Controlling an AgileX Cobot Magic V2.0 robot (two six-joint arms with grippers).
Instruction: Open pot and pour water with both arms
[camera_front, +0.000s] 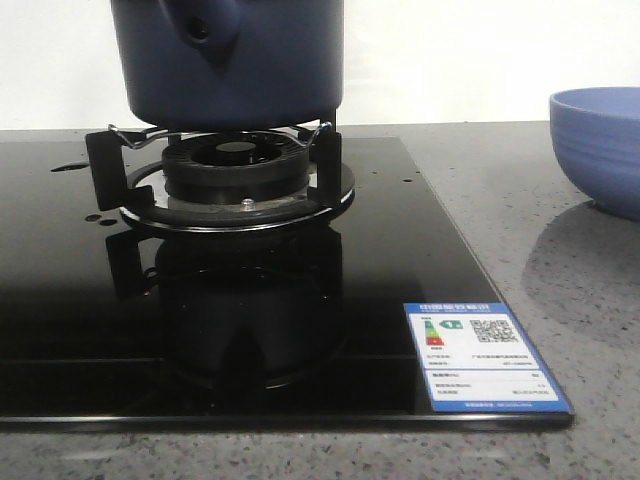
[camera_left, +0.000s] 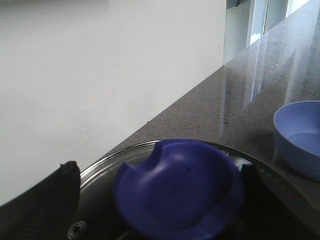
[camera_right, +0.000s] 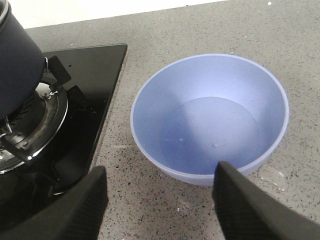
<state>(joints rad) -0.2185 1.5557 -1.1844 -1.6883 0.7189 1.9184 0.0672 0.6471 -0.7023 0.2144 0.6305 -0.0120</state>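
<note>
The dark navy pot (camera_front: 230, 60) stands on the burner's pan supports, its side stub with a small hole facing the front camera. The right wrist view catches the pot (camera_right: 17, 60) at one edge. Its glass lid (camera_left: 107, 161) with a metal rim carries a big blue knob (camera_left: 180, 190). My left gripper (camera_left: 160, 171) is open around that knob: one finger is at the knob's side, the other stands well clear. Beside the hob, my right gripper (camera_right: 161, 171) hangs open over bare counter, nothing between its fingers. Neither gripper shows in the front view.
A light blue bowl (camera_right: 210, 120) sits on the speckled grey counter right of the hob, also seen as the bowl (camera_front: 600, 145) and the bowl (camera_left: 300, 135). The black glass hob (camera_front: 300, 330) has a burner (camera_front: 235, 165) and a sticker (camera_front: 485, 355). A white wall runs behind.
</note>
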